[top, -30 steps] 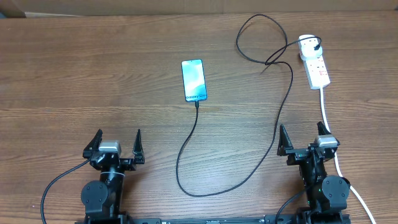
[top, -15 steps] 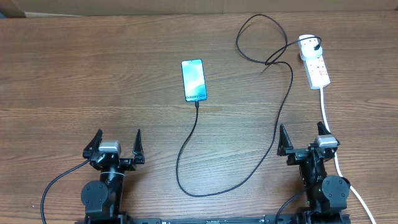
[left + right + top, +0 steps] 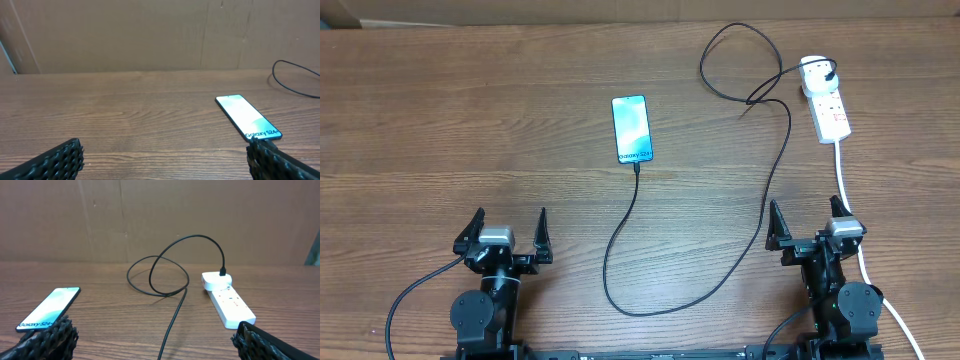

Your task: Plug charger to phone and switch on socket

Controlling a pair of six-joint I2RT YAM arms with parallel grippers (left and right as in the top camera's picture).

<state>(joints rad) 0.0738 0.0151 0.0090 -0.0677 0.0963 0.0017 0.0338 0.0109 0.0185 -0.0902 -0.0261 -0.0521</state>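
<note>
**Both grippers wide open, holding nothing**

We see the left gripper (image 3: pixel 508 222) and right gripper (image 3: pixel 805 214) at the near edge of the table (image 3: pixel 440 120), jaws spread and empty. The phone (image 3: pixel 631 129) lies mid-table, with the charger (image 3: pixel 788 125) running from its near end to the socket (image 3: pixel 827 105) at far right. Reaching for the socket, we could snag the looped cable and tug it loose. We cannot tell whether the connector is fully seated or the socket is on.
</note>
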